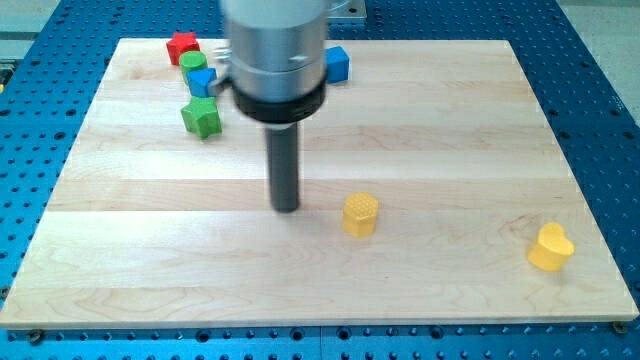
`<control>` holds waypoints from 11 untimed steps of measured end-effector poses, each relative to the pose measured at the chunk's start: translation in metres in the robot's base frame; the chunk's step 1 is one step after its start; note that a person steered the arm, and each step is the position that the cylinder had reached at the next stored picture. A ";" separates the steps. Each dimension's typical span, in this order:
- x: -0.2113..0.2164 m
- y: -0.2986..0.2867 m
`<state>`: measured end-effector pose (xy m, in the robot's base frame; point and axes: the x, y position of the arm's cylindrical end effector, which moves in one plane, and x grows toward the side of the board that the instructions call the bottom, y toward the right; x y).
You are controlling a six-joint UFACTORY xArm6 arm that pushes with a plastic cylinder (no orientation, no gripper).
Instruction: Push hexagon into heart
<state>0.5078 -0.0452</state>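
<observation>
A yellow hexagon block sits on the wooden board a little below its middle. A yellow heart block sits near the view's lower right corner of the board, far to the right of the hexagon. My tip rests on the board just left of the hexagon, with a small gap between them. The rod hangs from a grey cylinder with a black collar that hides part of the board's top.
At the view's top left lie a red block, a green round block, a blue block and a green star-like block. A blue cube sits at the top, right of the rod's housing. The board's rim borders a blue perforated table.
</observation>
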 end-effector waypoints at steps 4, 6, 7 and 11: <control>0.006 0.118; -0.006 0.231; -0.015 0.253; -0.008 0.278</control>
